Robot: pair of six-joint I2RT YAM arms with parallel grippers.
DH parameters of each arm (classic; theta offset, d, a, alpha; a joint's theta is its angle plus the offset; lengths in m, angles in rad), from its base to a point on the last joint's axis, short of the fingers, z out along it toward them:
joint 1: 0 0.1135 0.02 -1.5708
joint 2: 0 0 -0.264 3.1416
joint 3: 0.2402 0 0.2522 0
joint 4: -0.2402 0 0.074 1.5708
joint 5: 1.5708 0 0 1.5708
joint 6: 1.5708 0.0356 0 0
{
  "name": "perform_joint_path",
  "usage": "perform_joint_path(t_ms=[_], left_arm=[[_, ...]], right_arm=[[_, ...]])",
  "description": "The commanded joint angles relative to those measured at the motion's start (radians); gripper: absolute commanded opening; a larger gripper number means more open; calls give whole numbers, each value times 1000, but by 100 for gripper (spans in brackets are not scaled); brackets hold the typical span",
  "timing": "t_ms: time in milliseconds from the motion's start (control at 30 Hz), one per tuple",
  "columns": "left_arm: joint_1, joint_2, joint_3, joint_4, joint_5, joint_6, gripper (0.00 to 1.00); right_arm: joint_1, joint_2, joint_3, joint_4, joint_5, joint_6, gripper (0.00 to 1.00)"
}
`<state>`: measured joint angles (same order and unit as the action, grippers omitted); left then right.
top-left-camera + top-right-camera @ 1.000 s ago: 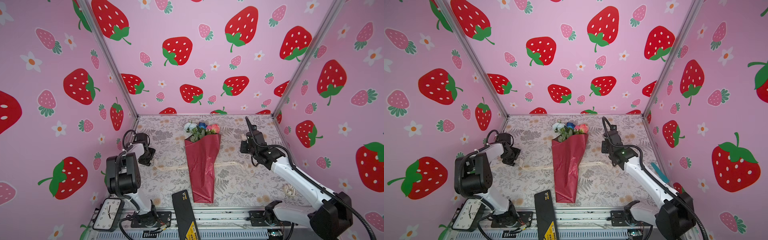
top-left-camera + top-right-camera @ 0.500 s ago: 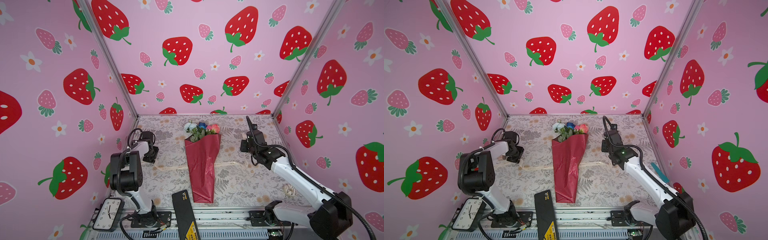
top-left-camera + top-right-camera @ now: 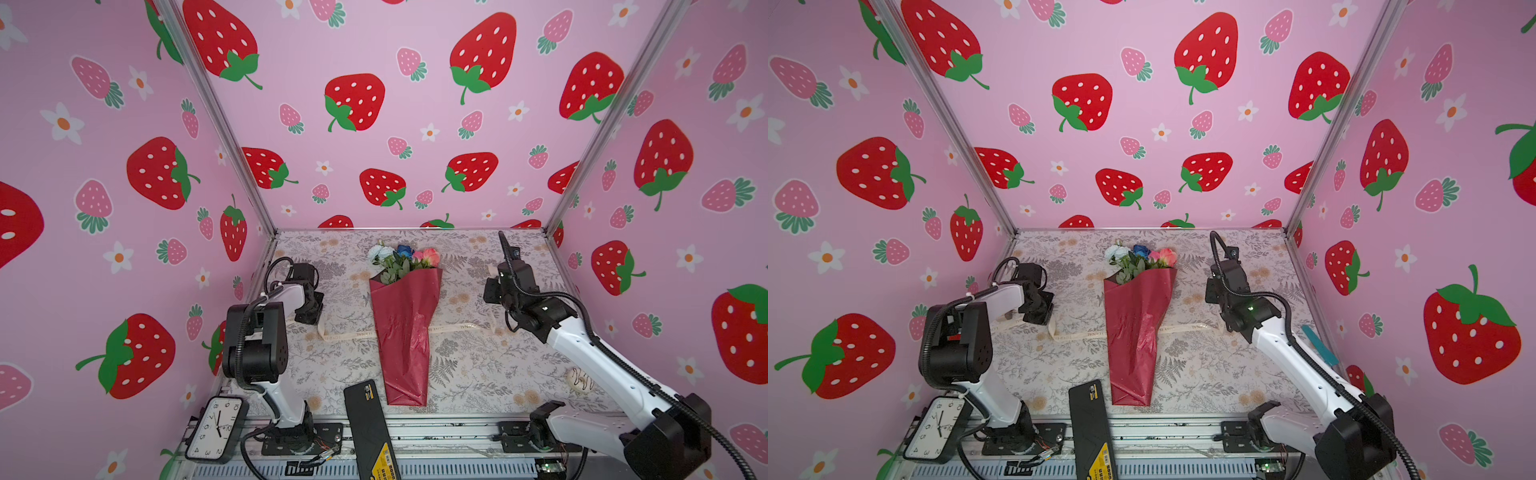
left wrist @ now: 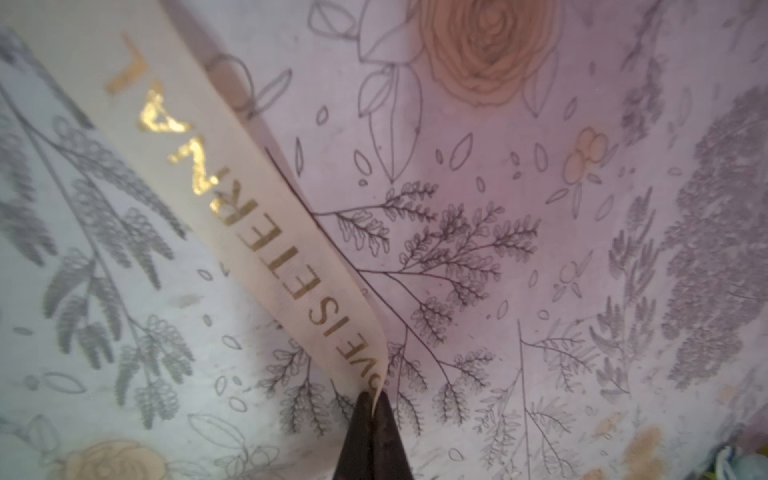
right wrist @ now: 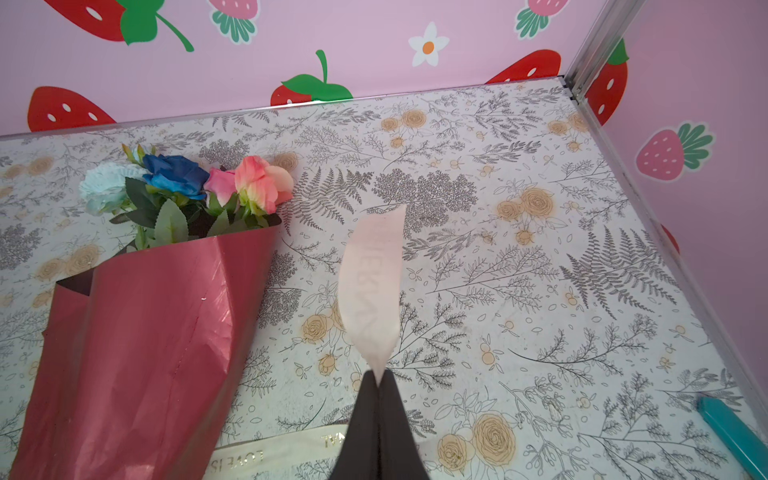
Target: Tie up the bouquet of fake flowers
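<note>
Our left claw (image 4: 374, 400) and right claw (image 5: 379, 379) each pinched a ribbon (image 4: 257, 232) end; the bouquet (image 3: 405, 328) lay across it, between them. Uneven pulling, we judged, could slip it free or skew the bouquet.

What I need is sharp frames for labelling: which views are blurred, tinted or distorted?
Left wrist: soft at the edges, pink cast, the ribbon lettering blurs toward its far end. Right wrist: the ribbon tail in the right fingers is defocused and washed out, the bouquet crisp. Both top views: sharp, but wide-angle, wall posts splaying outward.
</note>
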<state>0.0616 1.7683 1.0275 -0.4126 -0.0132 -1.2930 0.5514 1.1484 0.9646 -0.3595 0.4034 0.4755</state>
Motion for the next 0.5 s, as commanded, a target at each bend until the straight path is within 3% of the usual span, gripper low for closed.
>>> perform_joint_path(t_ms=[0, 200, 333, 367, 467], left_arm=[[-43, 18, 29, -28, 9, 68, 0], [-203, 22, 183, -48, 29, 258, 0], [-274, 73, 242, -96, 78, 291, 0], [-277, 83, 241, -98, 91, 286, 2], [-276, 94, 220, -91, 106, 276, 19]], right_arm=[[-5, -25, 8, -2, 43, 14, 0], [-7, -18, 15, -2, 42, 18, 0], [-7, -22, 19, 0, 25, 27, 0], [-7, -27, 19, 1, 22, 30, 0], [-7, -43, 12, 6, 7, 41, 0]])
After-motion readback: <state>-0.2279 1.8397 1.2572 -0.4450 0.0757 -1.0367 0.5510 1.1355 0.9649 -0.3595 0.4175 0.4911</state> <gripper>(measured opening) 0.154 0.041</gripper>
